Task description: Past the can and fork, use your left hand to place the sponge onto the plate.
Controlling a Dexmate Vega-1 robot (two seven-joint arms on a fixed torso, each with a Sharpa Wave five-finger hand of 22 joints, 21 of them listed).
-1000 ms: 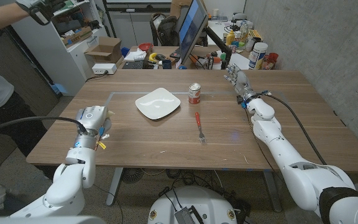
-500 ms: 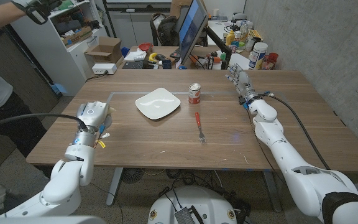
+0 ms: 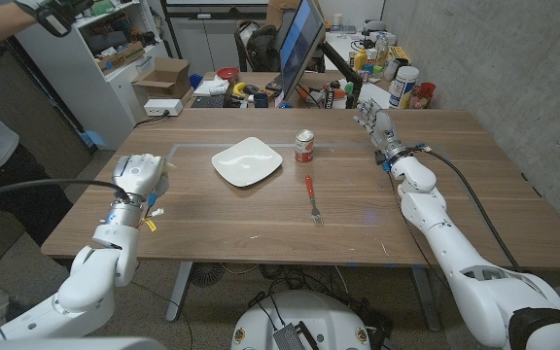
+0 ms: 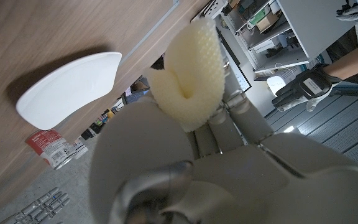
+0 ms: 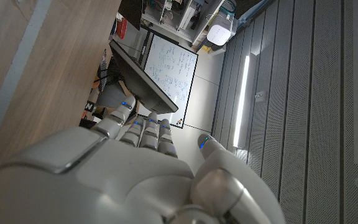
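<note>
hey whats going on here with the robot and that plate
The robot's left hand holds a pale yellow sponge, squeezed into a fold in its fingers, above the table's left side. The white plate it is meant for sits bare near the middle of the wooden table, with a can just to its right and a red-handled fork nearer the robot. The right hand holds nothing, over the far right part of the table.

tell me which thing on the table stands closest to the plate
The can, upright just right of the white plate; the red-handled fork lies farther out, toward the table's front.
</note>
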